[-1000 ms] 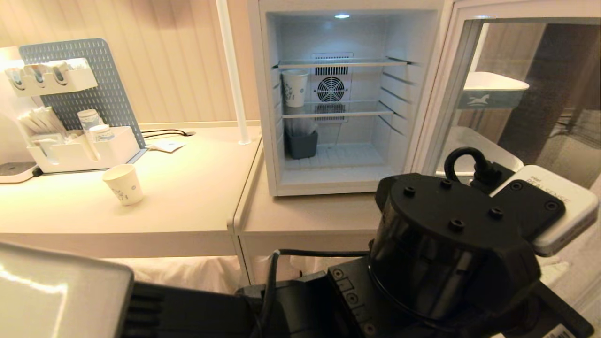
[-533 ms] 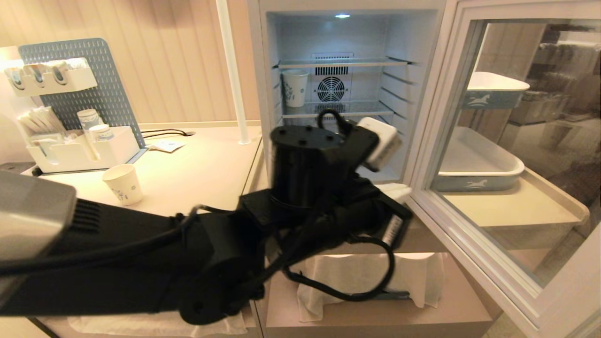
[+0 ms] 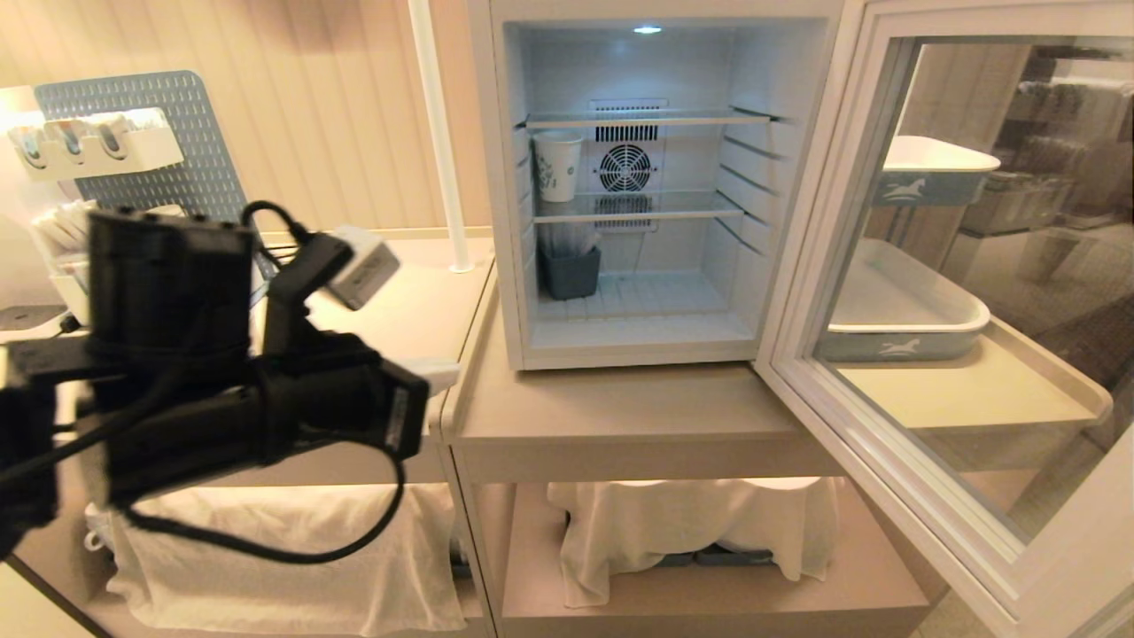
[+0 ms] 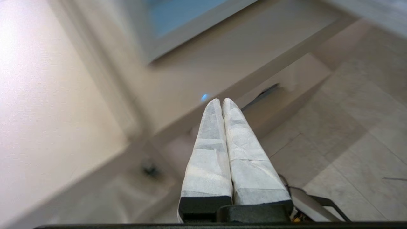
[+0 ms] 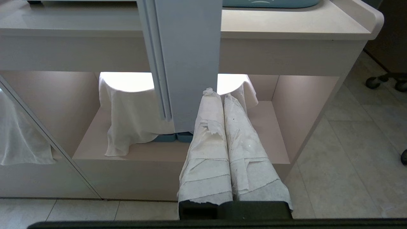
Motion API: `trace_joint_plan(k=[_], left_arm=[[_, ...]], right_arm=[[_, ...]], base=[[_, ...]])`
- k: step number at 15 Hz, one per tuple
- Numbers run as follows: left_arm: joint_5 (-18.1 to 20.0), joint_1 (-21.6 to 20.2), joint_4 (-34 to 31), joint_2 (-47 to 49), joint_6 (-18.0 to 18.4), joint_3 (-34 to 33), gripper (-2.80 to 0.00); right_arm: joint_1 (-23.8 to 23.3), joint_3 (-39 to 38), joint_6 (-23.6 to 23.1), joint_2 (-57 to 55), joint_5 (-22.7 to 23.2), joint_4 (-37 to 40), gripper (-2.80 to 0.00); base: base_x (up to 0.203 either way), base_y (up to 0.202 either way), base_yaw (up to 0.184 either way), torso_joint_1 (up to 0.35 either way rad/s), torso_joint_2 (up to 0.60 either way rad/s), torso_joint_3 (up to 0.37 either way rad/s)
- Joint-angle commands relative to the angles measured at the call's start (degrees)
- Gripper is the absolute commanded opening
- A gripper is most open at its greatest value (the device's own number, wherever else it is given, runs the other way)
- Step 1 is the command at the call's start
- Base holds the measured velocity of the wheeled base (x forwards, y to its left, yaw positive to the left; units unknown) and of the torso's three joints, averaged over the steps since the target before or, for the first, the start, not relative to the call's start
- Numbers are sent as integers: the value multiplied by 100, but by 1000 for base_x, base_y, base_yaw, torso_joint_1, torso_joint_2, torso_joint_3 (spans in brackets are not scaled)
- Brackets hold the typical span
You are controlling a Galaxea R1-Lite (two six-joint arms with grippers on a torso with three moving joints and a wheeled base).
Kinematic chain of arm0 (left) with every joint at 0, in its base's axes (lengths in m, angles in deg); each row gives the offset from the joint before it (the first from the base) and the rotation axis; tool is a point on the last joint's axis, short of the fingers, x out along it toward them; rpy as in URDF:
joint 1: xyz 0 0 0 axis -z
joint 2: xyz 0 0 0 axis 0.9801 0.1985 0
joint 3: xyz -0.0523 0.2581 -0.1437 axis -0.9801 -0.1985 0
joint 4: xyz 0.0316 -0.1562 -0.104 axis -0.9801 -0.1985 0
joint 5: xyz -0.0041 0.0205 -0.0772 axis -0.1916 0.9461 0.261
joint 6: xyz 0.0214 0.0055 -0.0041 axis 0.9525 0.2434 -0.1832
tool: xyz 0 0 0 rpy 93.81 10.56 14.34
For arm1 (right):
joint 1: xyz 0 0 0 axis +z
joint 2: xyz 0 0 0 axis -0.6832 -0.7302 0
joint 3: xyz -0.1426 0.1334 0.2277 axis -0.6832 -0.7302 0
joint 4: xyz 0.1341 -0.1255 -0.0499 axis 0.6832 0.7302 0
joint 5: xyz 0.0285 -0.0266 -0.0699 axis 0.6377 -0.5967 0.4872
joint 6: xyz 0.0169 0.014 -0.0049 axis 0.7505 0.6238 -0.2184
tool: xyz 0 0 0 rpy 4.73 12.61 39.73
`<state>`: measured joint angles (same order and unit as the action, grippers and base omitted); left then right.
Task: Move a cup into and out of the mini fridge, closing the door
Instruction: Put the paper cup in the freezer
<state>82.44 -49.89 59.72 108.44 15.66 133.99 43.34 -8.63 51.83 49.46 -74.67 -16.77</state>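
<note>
The mini fridge [image 3: 496,177] stands on the counter, lit inside, with its door [image 3: 886,496] swung wide open to the right. The cup is hidden behind my left arm over the left table. A similar paper cup with teal print [image 3: 558,166] stands on the fridge's middle shelf at the left. My left gripper [image 3: 443,370] hangs shut and empty at the left table's right edge, pointing toward the fridge; its fingertips [image 4: 213,105] are pressed together. My right gripper [image 5: 217,95] is shut and empty, low in front of the door's bottom edge [image 5: 187,63].
A blue pegboard organiser [image 3: 142,115] with white bins stands at the back left. A white pole [image 3: 438,133] rises beside the fridge. A dark bin [image 3: 570,273] sits on the fridge floor. White trays [image 3: 904,301] show behind the door glass. White cloths [image 3: 691,523] hang under the counter.
My left arm has swung from in front of the fridge and door over to the left table and now covers the cup there. The door stands wider open than it first did.
</note>
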Motion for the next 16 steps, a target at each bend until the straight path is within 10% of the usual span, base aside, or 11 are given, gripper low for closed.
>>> trace_joint_plan(k=[1,8,13,16], left_arm=[[4,-797,-101,-1569,13,-930,-280],[-413,-3166,-1948,-5388,532,-2570,-280],[-455,-3178,-993,-6568,864,-4727,-280],[-198,-2995,-864,-7332,607,-4877,-280]], right_arm=[[2,0,-2,1,3,3,-280],[2,0,-2,1,3,3,-280],[2,0,-2,1,3,4,-280],[2,0,-10,1,11,3,-280]], base=[[0,0,0,0,0,0],[0,0,0,0,0,0],[0,0,0,0,0,0],[0,0,0,0,0,0]])
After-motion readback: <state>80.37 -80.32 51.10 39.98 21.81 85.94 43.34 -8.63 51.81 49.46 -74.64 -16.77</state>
